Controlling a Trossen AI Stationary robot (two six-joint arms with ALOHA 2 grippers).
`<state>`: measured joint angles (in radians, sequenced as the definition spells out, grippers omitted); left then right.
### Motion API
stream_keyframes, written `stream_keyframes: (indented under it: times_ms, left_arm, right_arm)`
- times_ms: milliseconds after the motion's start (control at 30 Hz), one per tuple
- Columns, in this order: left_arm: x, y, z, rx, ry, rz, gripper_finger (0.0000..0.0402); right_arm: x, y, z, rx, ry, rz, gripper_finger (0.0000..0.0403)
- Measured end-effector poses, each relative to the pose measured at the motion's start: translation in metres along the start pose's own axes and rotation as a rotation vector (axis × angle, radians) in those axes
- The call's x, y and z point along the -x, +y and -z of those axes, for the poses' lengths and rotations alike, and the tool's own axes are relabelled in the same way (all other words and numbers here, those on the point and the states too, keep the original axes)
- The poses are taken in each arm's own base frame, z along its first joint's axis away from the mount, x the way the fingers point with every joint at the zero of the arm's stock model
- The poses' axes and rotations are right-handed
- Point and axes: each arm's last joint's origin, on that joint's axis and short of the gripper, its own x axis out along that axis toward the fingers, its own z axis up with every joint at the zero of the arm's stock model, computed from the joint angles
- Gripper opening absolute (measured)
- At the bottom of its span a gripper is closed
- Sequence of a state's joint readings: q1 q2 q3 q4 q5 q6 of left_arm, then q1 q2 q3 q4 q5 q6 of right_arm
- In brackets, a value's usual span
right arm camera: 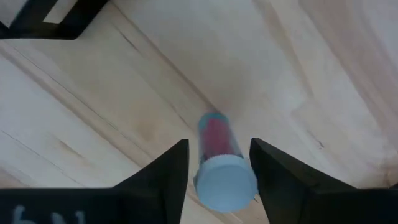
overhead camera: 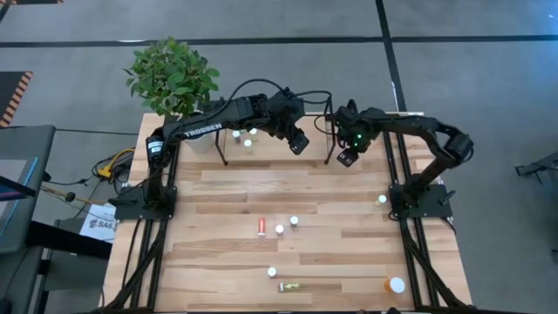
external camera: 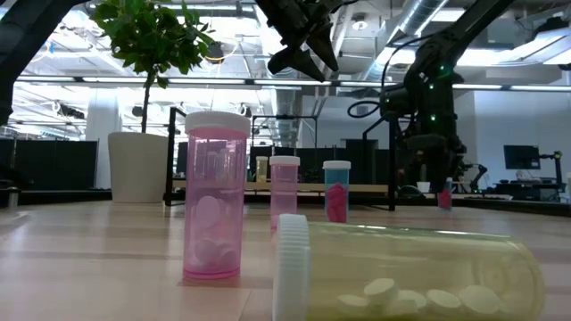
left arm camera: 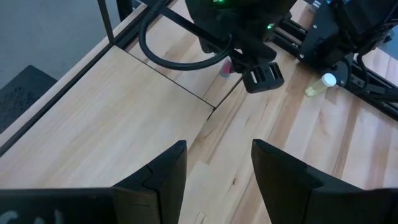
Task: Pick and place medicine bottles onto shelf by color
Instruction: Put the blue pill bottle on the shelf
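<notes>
Two pink bottles (external camera: 215, 198) hold white tablets (external camera: 211, 234).

Right hand (right arm camera: 214, 180): two dark fingers (right arm camera: 163, 177) parted, a blue bottle (right arm camera: 219, 160) with a white cap (right arm camera: 226, 183) standing upright between them on the light-wood worktop (right arm camera: 298, 68). Can't tell whether either finger touches the bottle. Plank seams run diagonally past the bottle. Black frame piece (right arm camera: 56, 18) well apart from the bottle, at the corner.

White "TROSSEN" lettering on the left arm (overhead camera: 196, 129). Partly legible "SA" on a paper sheet (overhead camera: 98, 222) beside the table. Nothing else readable.
</notes>
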<state>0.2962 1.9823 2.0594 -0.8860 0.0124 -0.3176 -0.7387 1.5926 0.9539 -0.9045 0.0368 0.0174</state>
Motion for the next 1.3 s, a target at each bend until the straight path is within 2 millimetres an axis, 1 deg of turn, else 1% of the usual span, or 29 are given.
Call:
stream_keyframes:
  times_ms: [267, 333, 433, 567, 633, 733, 867, 967, 1167, 1300]
  left_arm:
    - [0.000, 0.000, 0.000, -0.003, 0.000, 0.000, 0.0167]
    - [0.000, 0.000, 0.000, -0.003, 0.000, 0.000, 0.0167]
    - [0.000, 0.000, 0.000, -0.002, 0.000, 0.000, 0.0167]
    - [0.000, 0.000, 0.000, -0.002, 0.000, 0.000, 0.0167]
    - [0.000, 0.000, 0.000, 0.005, 0.000, 0.000, 0.0167]
    - [0.000, 0.000, 0.000, 0.006, 0.001, 0.000, 0.0167]
    - [0.000, 0.000, 0.001, 0.025, 0.017, 0.005, 0.0167]
    - [0.000, 0.000, 0.004, 0.036, 0.047, 0.012, 0.0167]
    - [0.001, -0.002, 0.010, 0.043, 0.134, 0.088, 0.0167]
    - [0.004, -0.006, 0.016, 0.039, 0.188, 0.101, 0.0167]
  right_arm:
    - [0.003, 0.001, 0.002, -0.006, 0.005, 0.014, 0.0123]
    - [0.003, 0.001, 0.004, -0.009, 0.026, 0.015, 0.0114]
    - [0.003, 0.003, 0.007, 0.000, 0.053, 0.017, 0.0115]
    - [0.011, 0.007, 0.014, 0.017, 0.070, 0.018, 0.0137]
    - [0.018, 0.010, 0.020, 0.032, 0.077, 0.018, 0.0143]
    - [0.029, 0.017, 0.030, 0.040, 0.072, 0.019, 0.0141]
    - [0.048, 0.028, 0.044, 0.047, 0.029, 0.014, 0.0126]
    - [0.061, 0.037, 0.056, 0.052, -0.008, -0.027, 0.0122]
    - [0.081, 0.057, 0.077, 0.088, -0.074, -0.146, 0.0134]
    - [0.094, 0.075, 0.087, 0.129, -0.088, -0.193, 0.0137]
